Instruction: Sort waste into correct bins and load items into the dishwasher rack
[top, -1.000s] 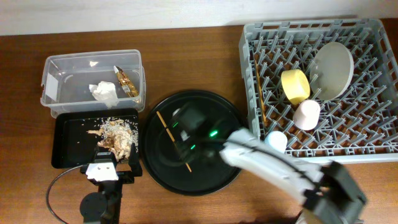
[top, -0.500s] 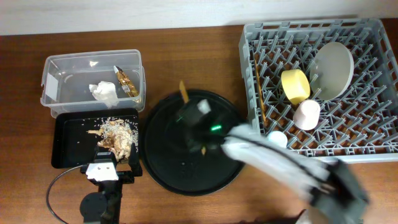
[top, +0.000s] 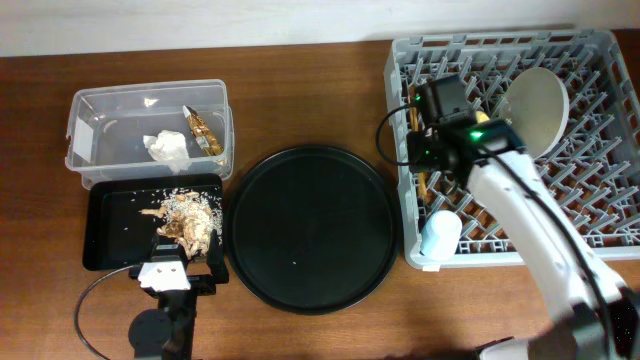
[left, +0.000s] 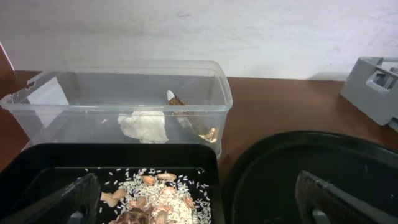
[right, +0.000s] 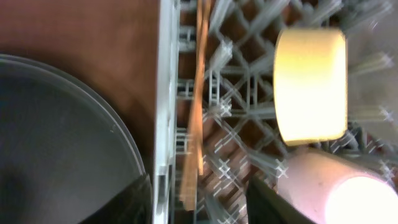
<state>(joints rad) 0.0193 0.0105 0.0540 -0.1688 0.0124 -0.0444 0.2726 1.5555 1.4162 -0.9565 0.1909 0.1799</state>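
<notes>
My right gripper (top: 428, 160) is over the left side of the grey dishwasher rack (top: 600, 60), open, its fingers (right: 199, 202) either side of the wooden chopsticks (right: 196, 118), which lie in the rack's left column. The yellow bowl (right: 311, 84), pink cup (right: 339, 190), light-blue cup (top: 440, 235) and grey plate (top: 540, 105) stand in the rack. The clear tub (top: 90, 110) holds the white napkin (top: 167, 147) and gold-brown wrapper (top: 205, 130). The black tray (top: 105, 240) holds food scraps with rice (top: 185, 220). My left gripper (left: 199, 205) is open and empty over that tray.
The large round black serving tray (top: 310, 230) sits between the bins and the rack, with nothing on it. My right arm reaches in from the lower right across the rack's front half. The rack's corner shows in the left wrist view (left: 376, 87).
My right arm has carried a chopstick from the round black tray over to the rack's left side. The round tray now holds nothing. The left arm has not moved.
</notes>
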